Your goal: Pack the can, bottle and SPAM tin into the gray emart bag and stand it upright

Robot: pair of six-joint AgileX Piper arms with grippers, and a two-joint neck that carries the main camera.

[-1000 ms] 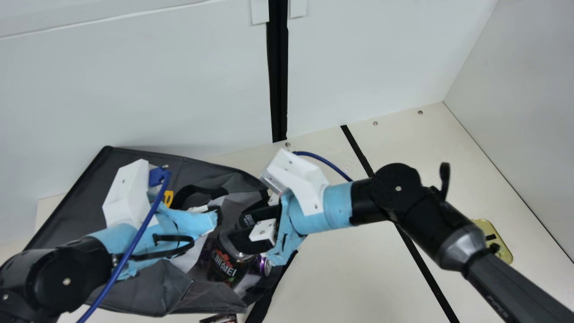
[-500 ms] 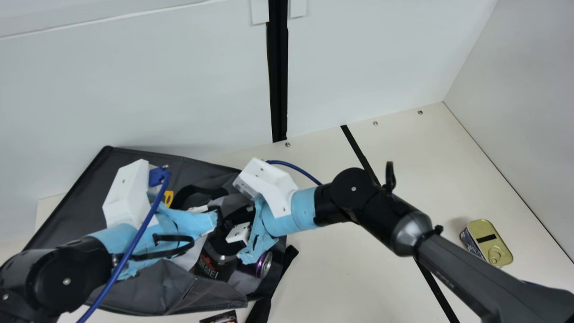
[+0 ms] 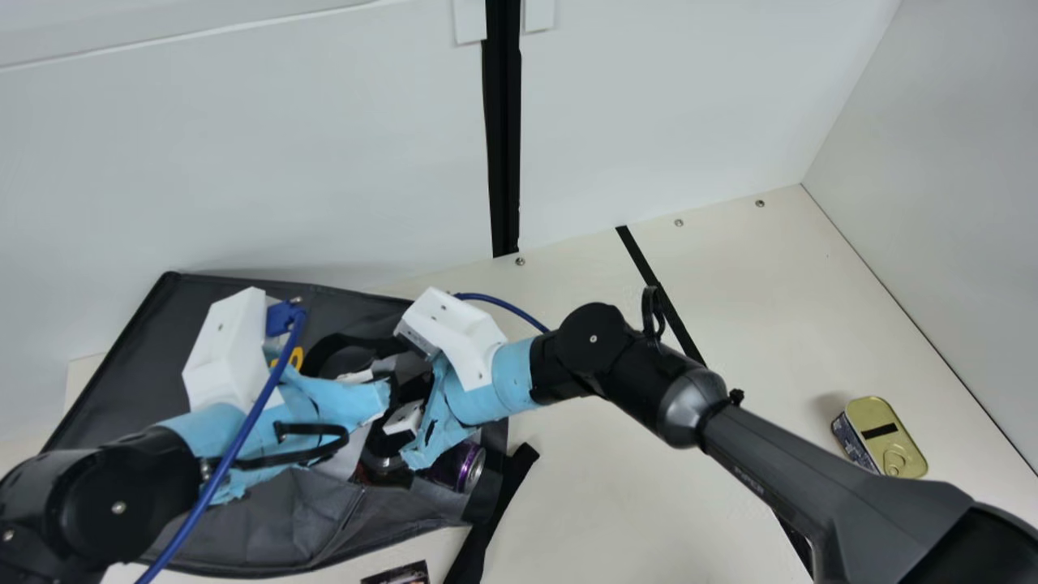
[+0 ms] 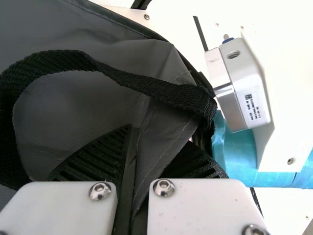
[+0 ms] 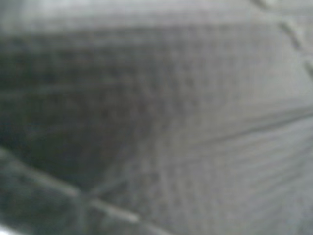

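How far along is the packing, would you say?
The can and bottle look bagged, the right gripper near the bottle. The left gripper pinches the bag. Remaining: the SPAM tin, out on the table, and standing up the slumped bag.

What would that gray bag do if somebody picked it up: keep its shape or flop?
Most likely flop: the bag is creased and its sides sag. The black strap curls loosely, so it would probably bend too. The purple can lies on its side and could roll.
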